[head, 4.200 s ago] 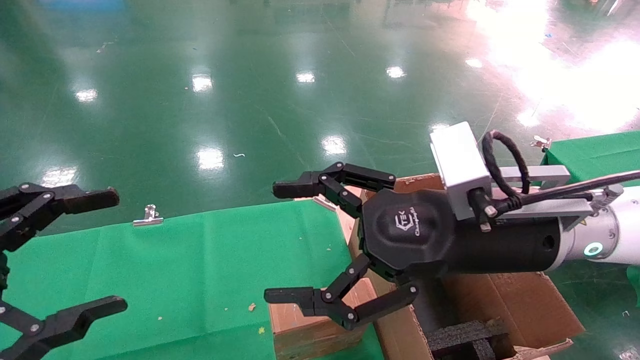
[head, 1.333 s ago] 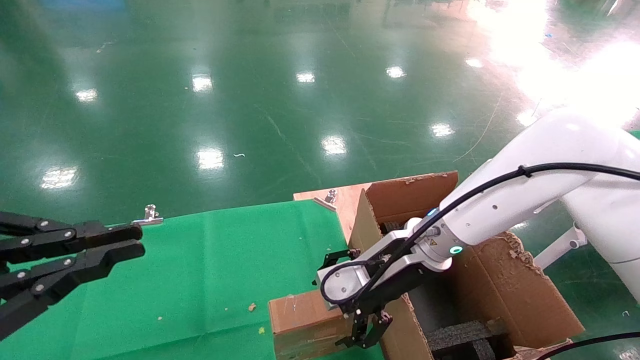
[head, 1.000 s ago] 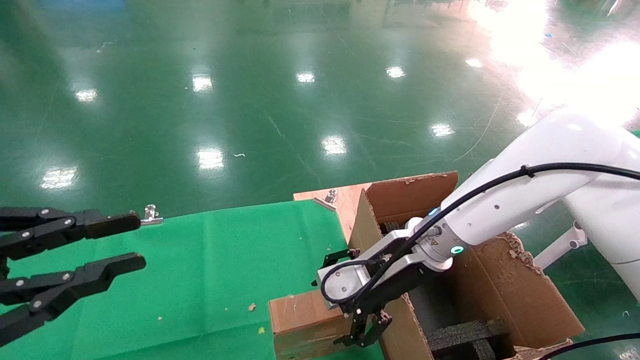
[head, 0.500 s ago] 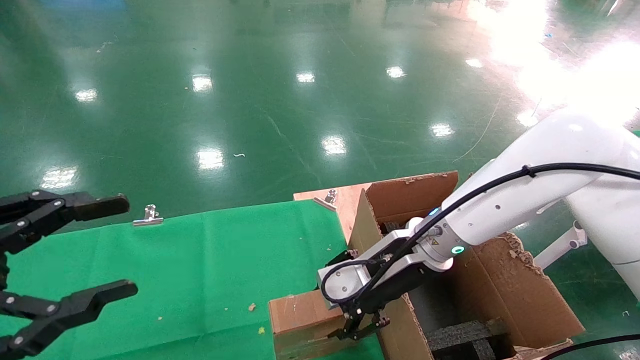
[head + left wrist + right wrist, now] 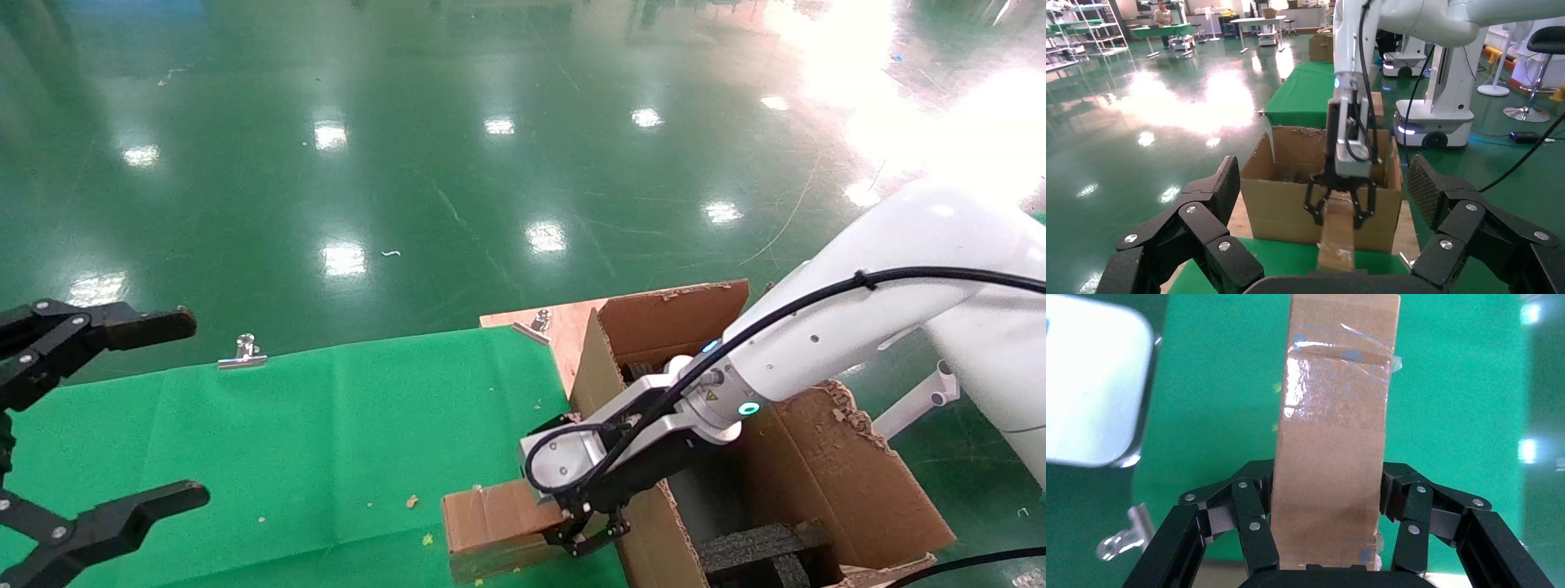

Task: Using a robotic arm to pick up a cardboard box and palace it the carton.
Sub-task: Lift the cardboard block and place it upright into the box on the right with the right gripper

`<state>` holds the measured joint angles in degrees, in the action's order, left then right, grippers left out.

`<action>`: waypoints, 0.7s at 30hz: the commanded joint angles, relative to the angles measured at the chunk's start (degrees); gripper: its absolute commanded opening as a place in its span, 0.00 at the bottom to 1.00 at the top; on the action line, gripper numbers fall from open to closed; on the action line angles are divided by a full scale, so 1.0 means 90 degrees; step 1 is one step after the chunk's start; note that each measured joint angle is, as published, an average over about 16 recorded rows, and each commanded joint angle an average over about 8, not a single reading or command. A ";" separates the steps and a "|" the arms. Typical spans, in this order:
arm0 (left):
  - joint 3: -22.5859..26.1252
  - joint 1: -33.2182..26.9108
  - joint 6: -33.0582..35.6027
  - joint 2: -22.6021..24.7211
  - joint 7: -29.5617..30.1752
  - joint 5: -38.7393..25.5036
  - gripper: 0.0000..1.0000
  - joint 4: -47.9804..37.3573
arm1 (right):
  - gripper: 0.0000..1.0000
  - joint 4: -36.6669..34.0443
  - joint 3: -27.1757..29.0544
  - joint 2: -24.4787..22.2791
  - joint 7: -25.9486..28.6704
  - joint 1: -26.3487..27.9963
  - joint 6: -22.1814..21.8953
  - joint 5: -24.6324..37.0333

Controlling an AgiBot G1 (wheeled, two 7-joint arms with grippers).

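The white right robotic arm's black end effector (image 5: 587,535) is clamped on the small flat brown cardboard box (image 5: 494,523), beside the large ragged-flapped brown carton (image 5: 817,482) on the green-covered worktop (image 5: 327,441). The left end effector (image 5: 106,425) hangs spread wide over the worktop's left side.

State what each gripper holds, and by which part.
The right gripper clamps the cardboard box across its two broad faces, at the near end. The left gripper holds nothing.
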<state>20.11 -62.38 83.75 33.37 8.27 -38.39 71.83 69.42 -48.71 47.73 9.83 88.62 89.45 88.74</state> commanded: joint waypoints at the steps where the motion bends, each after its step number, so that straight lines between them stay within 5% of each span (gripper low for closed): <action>1: 0.0000 0.0000 0.0000 0.0000 0.0000 0.0000 1.00 0.0000 | 0.00 -0.0043 0.0028 -0.0017 0.0015 0.0012 -0.0015 -0.0068; 21: 0.0001 0.0000 0.0000 0.0000 -0.0001 0.0001 1.00 -0.0001 | 0.00 -0.1032 -0.0171 -0.0312 -0.0350 0.2199 0.0133 -0.1256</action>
<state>20.12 -62.38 83.75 33.37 8.27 -38.39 71.82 60.19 -50.12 44.63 6.94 107.85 90.56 77.71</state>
